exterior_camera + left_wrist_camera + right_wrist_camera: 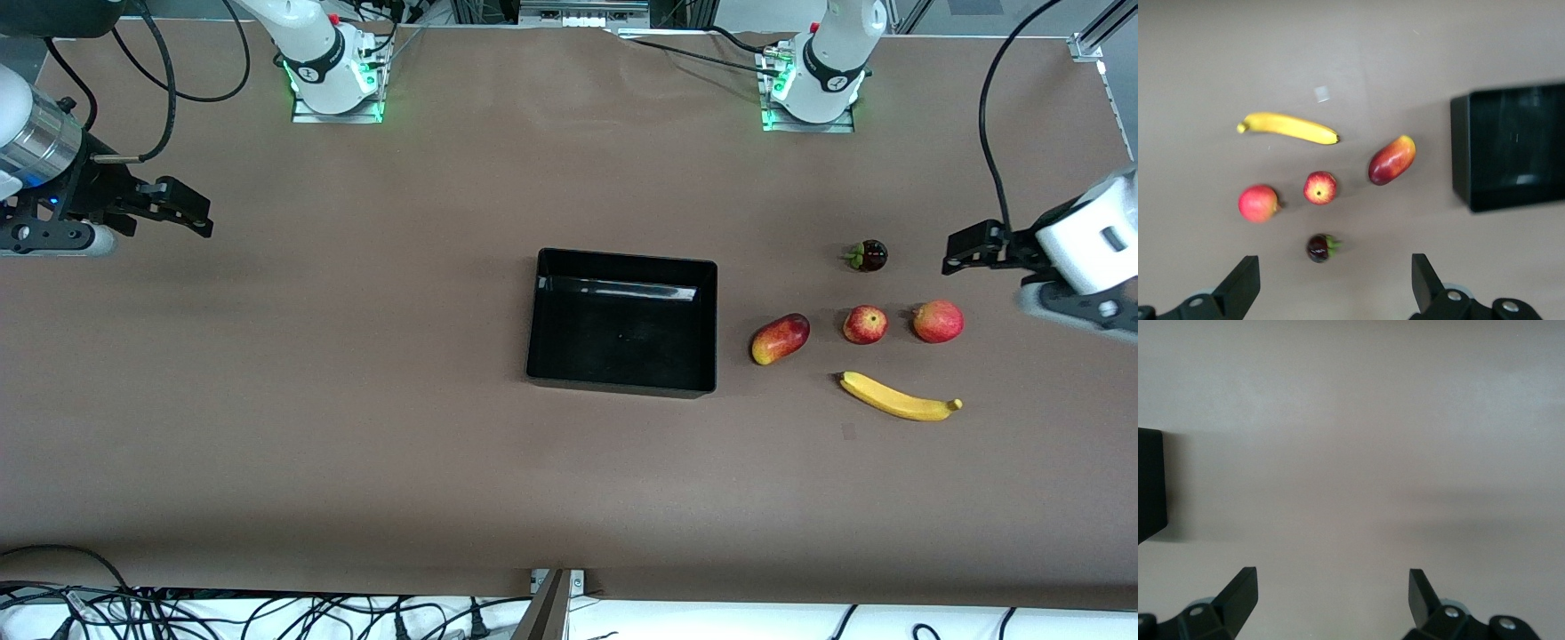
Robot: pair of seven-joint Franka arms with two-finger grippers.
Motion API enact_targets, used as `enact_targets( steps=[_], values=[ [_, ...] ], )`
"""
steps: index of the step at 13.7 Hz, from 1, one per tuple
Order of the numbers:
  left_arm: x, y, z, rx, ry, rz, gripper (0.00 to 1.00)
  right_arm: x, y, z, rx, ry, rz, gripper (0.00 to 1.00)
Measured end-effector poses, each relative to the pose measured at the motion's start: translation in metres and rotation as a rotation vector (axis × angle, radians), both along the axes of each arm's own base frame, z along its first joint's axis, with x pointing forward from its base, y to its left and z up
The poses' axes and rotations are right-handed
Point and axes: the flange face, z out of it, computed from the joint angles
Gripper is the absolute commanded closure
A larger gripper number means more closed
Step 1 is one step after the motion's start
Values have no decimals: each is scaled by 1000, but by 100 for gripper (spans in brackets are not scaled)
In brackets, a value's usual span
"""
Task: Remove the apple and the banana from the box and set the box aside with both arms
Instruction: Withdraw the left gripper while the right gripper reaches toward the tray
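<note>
The black box (622, 384) stands open and empty mid-table. The yellow banana (898, 397) lies toward the left arm's end, nearest the front camera. The small red apple (865, 324) sits between the mango and a larger red fruit. My left gripper (962, 252) is open and empty over bare table beside the fruits; its wrist view shows the banana (1288, 127), the apple (1320, 187) and the box (1460, 153). My right gripper (191, 213) is open and empty over bare table at the right arm's end; its wrist view shows a box corner (1150, 487).
A red-and-yellow mango (780, 339) lies between the box and the apple. A larger red fruit (938, 321) sits beside the apple toward the left arm's end. A small dark fruit with green leaves (867, 256) sits farther from the front camera than the apple.
</note>
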Motion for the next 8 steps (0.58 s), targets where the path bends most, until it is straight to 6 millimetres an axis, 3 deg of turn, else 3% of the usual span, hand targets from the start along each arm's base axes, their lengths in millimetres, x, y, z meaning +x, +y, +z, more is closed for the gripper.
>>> enact_targets(
  steps=[4, 7, 8],
  values=[
    [-32, -15, -5, 47, -74, 162, 0, 2, 12, 2, 4, -26, 22, 0],
    [-58, 0, -12, 51, -143, 191, 0, 5, 31, -10, 3, -6, 56, 0],
    [-66, 2, -13, 58, -138, 182, 0, 8, 34, -23, 1, 21, 76, 0]
  ],
)
